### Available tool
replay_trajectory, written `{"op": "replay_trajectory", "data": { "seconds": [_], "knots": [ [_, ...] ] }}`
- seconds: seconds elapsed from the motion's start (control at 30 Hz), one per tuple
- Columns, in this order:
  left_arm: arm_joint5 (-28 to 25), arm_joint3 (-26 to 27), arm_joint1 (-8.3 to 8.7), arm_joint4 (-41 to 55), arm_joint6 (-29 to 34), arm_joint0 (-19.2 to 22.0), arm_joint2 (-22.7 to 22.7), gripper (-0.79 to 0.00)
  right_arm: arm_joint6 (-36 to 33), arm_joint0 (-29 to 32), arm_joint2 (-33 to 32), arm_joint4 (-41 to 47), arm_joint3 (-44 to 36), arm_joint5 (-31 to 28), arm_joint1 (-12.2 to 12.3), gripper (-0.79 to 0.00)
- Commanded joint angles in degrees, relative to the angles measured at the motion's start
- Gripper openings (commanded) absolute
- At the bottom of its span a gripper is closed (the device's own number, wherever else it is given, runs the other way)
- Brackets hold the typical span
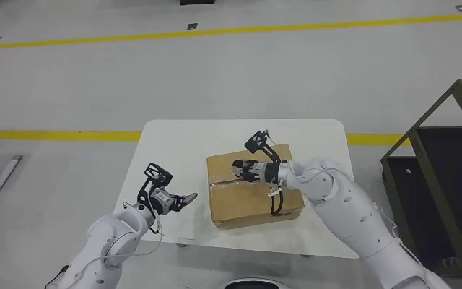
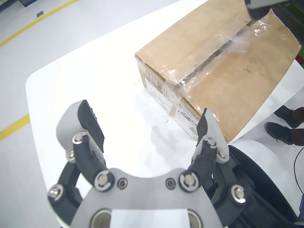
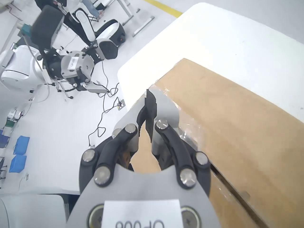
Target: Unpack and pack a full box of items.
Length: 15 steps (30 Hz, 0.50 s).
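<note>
Box (image 1: 253,193) taped shut, on table (image 1: 180,144).
Your right gripper (image 1: 237,170) closed at its tape seam (image 2: 213,53); left gripper (image 1: 189,197) wide, empty.

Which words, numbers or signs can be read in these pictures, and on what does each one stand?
"811", handwritten mark, uncertain reading: on top of the cardboard box.
Barcode labels on the box's side: too small to read.
Paper tag behind the right gripper: upside down, cut by the picture's edge; unreadable in full.
Small tag on the left gripper: too small to read.
</note>
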<state>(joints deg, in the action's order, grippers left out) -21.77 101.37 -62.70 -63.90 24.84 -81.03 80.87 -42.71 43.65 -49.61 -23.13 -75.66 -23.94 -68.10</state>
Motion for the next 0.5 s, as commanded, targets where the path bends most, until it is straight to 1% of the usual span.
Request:
{"op": "replay_trajectory", "data": {
  "seconds": [0.0,0.1,0.23,0.47],
  "knots": [
    [0.1,0.2,0.08,0.0,-0.1,-0.4,0.5,0.000,1.1,-1.7,3.0,-0.5,3.9,0.3,-1.1,-0.785],
    [0.2,0.4,0.14,-0.2,-0.2,-0.8,0.8,0.000,2.5,-3.4,6.1,-0.3,9.2,0.0,-2.7,-0.785],
    [0.0,0.3,0.19,-0.2,-0.2,-0.9,0.9,0.000,3.2,-5.5,8.7,-2.2,13.6,0.9,-4.1,-0.785],
    [-0.6,-0.3,0.20,-0.4,0.1,-0.2,0.3,0.000,4.3,-6.6,9.4,-2.3,17.7,0.8,-5.3,-0.785]
  ]
}}
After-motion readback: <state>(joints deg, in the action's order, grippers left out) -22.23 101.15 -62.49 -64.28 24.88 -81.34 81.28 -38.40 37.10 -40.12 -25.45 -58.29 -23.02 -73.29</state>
